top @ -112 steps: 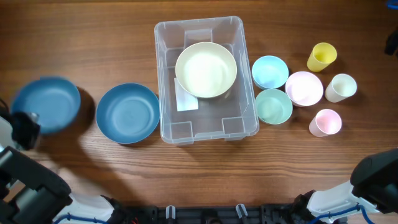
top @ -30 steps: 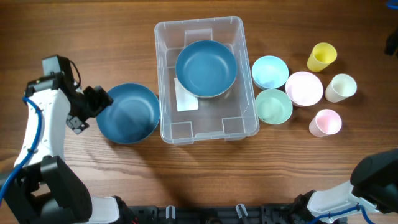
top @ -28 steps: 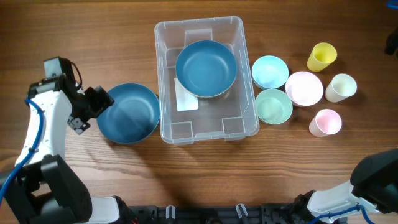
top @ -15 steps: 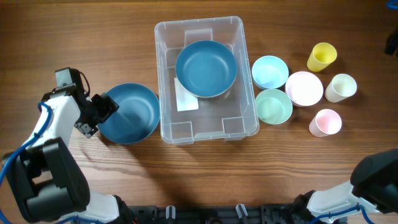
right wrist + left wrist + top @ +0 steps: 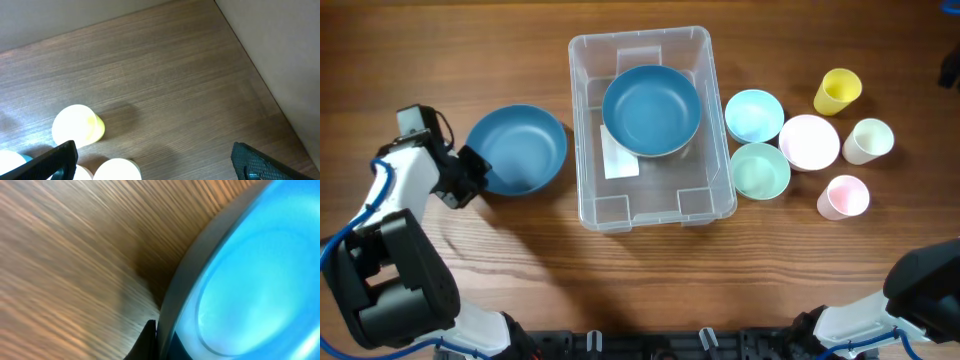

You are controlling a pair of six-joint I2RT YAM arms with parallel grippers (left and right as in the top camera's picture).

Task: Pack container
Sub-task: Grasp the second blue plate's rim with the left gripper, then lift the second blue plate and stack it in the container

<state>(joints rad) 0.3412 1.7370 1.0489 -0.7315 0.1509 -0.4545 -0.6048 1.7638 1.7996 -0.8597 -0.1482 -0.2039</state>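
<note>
1. Wooden table carries the container at its centre, one blue bowl already inside.
2. Left gripper pinches the rim of a second bowl, just left of the container.
3. Best to keep it level, clear the wall, then nest it onto the first.
4. Right gripper hangs spread and empty.

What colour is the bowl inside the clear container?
The bowl is dark blue, best seen overhead.
</note>
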